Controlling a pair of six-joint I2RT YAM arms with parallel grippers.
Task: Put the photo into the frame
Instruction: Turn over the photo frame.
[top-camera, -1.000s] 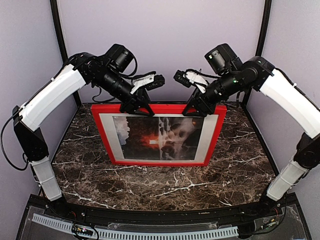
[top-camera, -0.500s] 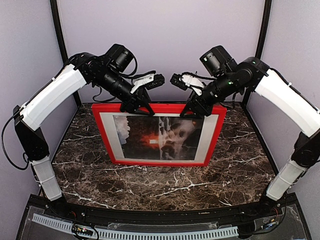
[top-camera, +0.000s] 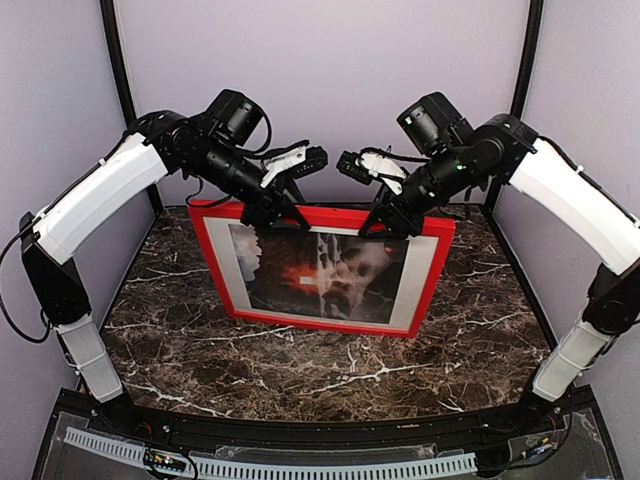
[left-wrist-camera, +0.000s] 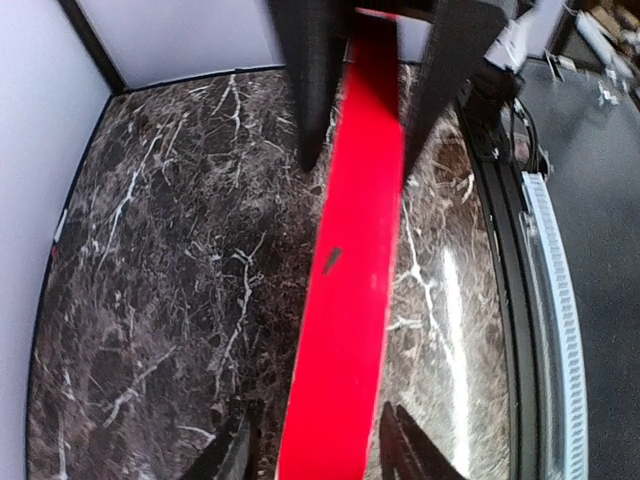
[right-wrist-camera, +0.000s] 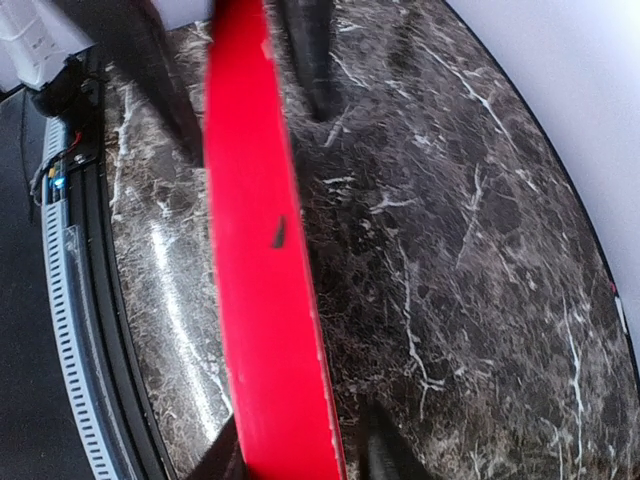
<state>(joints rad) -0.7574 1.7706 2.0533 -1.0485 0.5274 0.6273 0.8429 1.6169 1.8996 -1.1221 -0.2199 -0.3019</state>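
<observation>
The frame (top-camera: 322, 323) is upright, slightly tilted, below both hands. Its long axis runs from left hand (top-camera: 275, 210) to right hand (top-camera: 385, 222), with the photo (top-camera: 320, 275) facing the arm bases. Fingers straddle its top rail, but whether they clamp it I cannot tell.

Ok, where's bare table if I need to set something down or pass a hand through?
The widest bare marble runs from the frame back to the rear wall. Narrower strips lie between its side rails and the side walls. The frame's top is crowded: the left gripper and right gripper straddle the top rail there.
</observation>
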